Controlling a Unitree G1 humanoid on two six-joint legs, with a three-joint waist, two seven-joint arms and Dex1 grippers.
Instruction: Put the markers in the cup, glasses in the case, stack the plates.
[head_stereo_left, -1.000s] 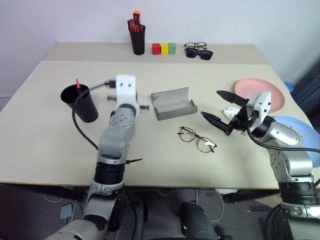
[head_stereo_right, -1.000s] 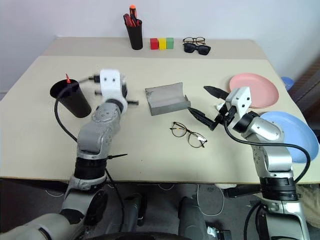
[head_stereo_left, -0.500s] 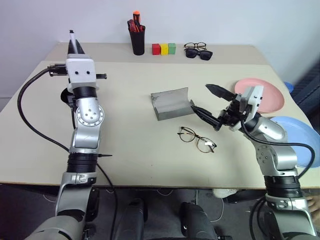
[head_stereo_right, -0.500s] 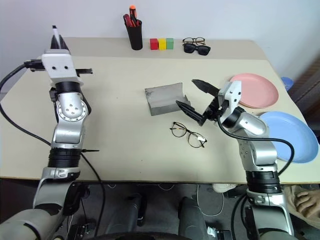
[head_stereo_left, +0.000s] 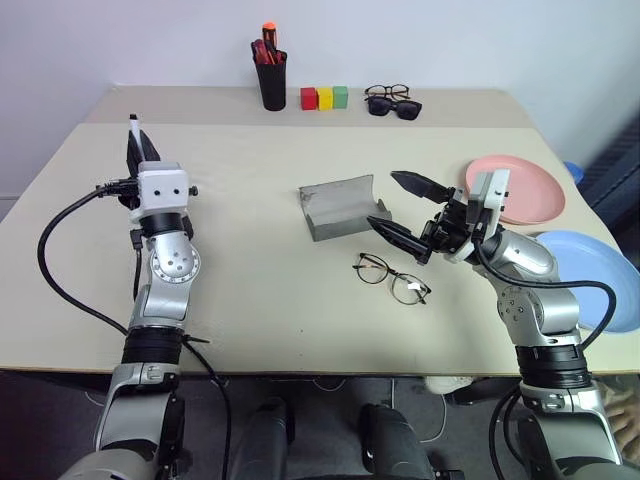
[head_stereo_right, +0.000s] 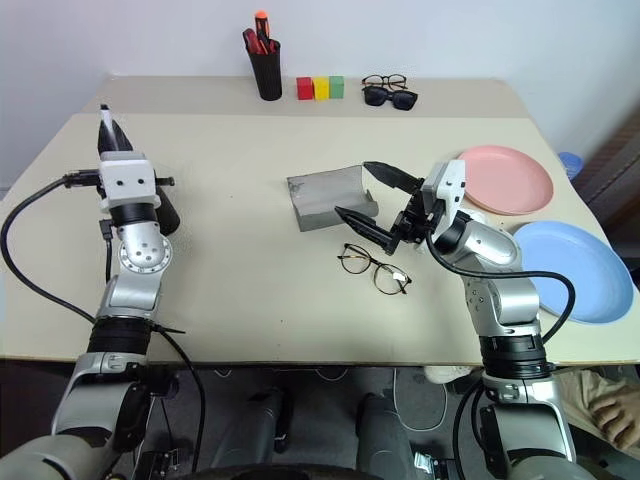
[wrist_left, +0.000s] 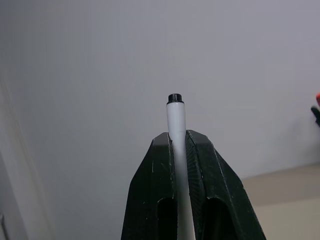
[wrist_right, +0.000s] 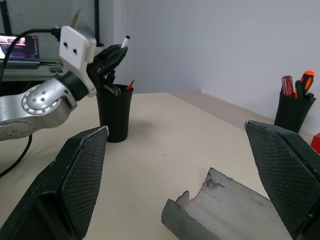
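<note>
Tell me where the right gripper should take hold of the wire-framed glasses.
Probably at the bridge between the round lenses, coming from above: the glasses lie flat and folded on the table, and the open right gripper hovers just beyond them.

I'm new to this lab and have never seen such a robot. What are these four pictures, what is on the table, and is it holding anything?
It is a two-armed humanoid robot at a table. Two pictures come from the cameras in its head, looking down over both arms; the other two come from a camera on each wrist, looking along that gripper's black fingers.

The left gripper is shut on a white marker, near the black cup, which already holds a red marker. The right gripper is open, above the wire-framed glasses and beside the open grey case. A pink plate and a blue plate lie on the right.
</note>
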